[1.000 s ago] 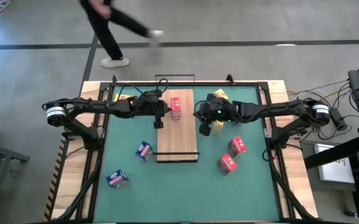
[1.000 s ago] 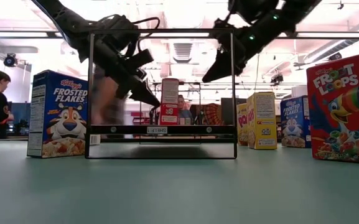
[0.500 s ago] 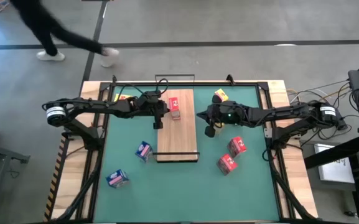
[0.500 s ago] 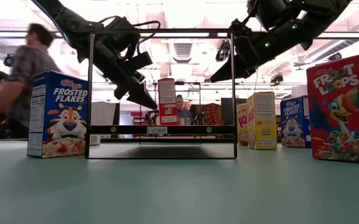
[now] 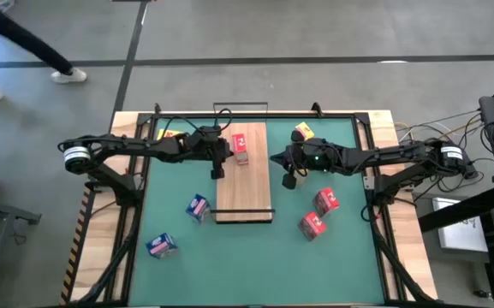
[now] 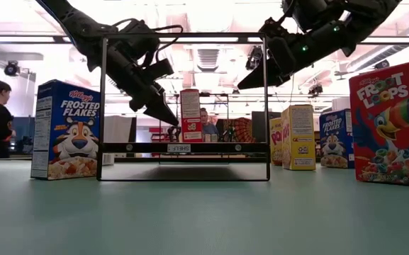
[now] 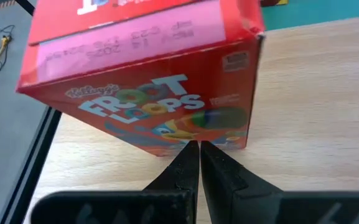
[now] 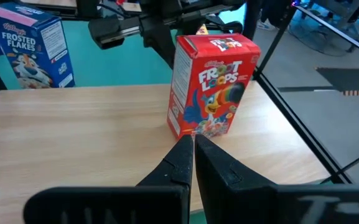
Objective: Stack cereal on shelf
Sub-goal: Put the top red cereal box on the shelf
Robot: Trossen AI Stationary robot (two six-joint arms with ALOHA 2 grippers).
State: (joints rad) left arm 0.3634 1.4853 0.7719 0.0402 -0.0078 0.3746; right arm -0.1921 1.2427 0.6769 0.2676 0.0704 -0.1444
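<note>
A red cereal box (image 5: 241, 147) stands upright on the shelf (image 5: 247, 190), a light-wood board with a black wire frame (image 6: 183, 149), toward the board's far end. My left gripper (image 7: 199, 144) is shut and slants down beside the box's left face, tips near its foot (image 6: 172, 120). My right gripper (image 5: 288, 181) is also shut. It hangs above the board's right edge (image 6: 241, 86) and points at the same box (image 8: 210, 87) from the right, well clear of it. My left gripper's shut fingertips (image 7: 188, 152) show against the lower edge of the red box's printed face (image 7: 185, 134). They come slanting down from the table's left. Whether they touch the box I cannot tell.
On the green mat lie two blue boxes (image 5: 198, 207) (image 5: 161, 246) near left, two red boxes (image 5: 326, 201) (image 5: 312, 225) near right, a yellow box (image 5: 303, 131) far right and another box (image 5: 168, 134) far left. A person (image 5: 24, 43) walks beyond the far edge.
My right gripper has turned slightly and shifted a little toward the table's right edge, staying shut. The person beyond the far edge has walked off to the left.
</note>
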